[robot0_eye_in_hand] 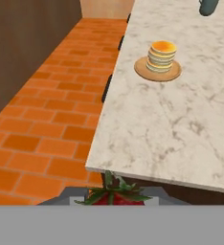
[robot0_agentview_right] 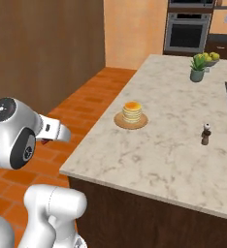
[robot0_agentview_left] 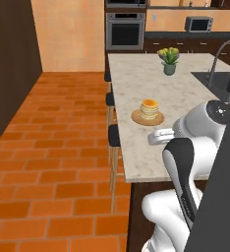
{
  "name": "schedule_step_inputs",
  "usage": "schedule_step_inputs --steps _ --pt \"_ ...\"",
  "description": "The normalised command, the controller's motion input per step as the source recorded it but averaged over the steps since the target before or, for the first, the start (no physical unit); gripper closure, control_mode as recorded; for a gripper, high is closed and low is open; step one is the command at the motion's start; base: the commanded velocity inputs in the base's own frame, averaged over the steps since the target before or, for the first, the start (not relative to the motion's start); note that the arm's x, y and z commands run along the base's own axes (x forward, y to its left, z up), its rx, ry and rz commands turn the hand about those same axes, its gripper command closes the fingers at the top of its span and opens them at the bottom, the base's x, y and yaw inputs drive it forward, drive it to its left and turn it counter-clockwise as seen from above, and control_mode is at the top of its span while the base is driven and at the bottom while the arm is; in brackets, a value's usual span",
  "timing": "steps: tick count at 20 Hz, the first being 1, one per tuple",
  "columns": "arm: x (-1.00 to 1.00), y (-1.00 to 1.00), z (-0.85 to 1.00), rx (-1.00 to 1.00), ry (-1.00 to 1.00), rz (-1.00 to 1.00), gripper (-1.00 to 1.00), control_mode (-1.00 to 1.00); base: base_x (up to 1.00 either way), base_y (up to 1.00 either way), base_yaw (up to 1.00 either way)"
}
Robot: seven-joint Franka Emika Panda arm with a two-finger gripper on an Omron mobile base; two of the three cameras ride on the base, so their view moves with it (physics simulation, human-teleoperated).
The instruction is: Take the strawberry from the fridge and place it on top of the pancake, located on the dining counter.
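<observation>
The strawberry (robot0_eye_in_hand: 113, 196), red with green leaves, sits at the bottom of the hand view between my gripper's (robot0_eye_in_hand: 113, 200) fingers, which are shut on it. The pancake (robot0_agentview_left: 149, 108) (robot0_agentview_right: 132, 111) (robot0_eye_in_hand: 162, 54), a tan stack with an orange top, rests on a round wooden plate (robot0_eye_in_hand: 143, 71) on the dining counter (robot0_agentview_left: 136, 83) (robot0_agentview_right: 173, 145) (robot0_eye_in_hand: 181, 124). My gripper (robot0_agentview_left: 158, 137) (robot0_agentview_right: 46, 139) hovers by the counter's near corner on the stool side, short of the pancake. The fridge is out of view.
A potted plant (robot0_agentview_left: 169, 61) (robot0_agentview_right: 198, 68) stands at the counter's far end, with a sink and faucet (robot0_agentview_left: 217, 64) to the right. A small pepper mill (robot0_agentview_right: 206, 134) stands right of the pancake. Black stools (robot0_agentview_left: 114, 135) line the left edge above the brick floor (robot0_agentview_left: 53, 147).
</observation>
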Motion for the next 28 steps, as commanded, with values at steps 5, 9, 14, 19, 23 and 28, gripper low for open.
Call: schedule_step_inputs --steps 5,9,14,19,23,28 --pt "0.00 0.00 0.00 0.00 0.00 0.00 1.00 1.00 -0.74 0.89 -0.07" --pt "0.00 0.00 0.00 0.00 0.00 0.00 1.00 1.00 -0.16 0.94 -0.34" --pt "0.00 0.00 0.00 0.00 0.00 0.00 1.00 1.00 -0.17 0.48 -0.76" --pt "0.00 0.00 0.00 0.00 0.00 0.00 1.00 1.00 -0.36 1.00 -0.15" --pt "0.00 0.00 0.00 0.00 0.00 0.00 1.00 1.00 1.00 0.91 0.01" --pt "0.00 0.00 0.00 0.00 0.00 0.00 1.00 1.00 1.00 -0.02 0.11"
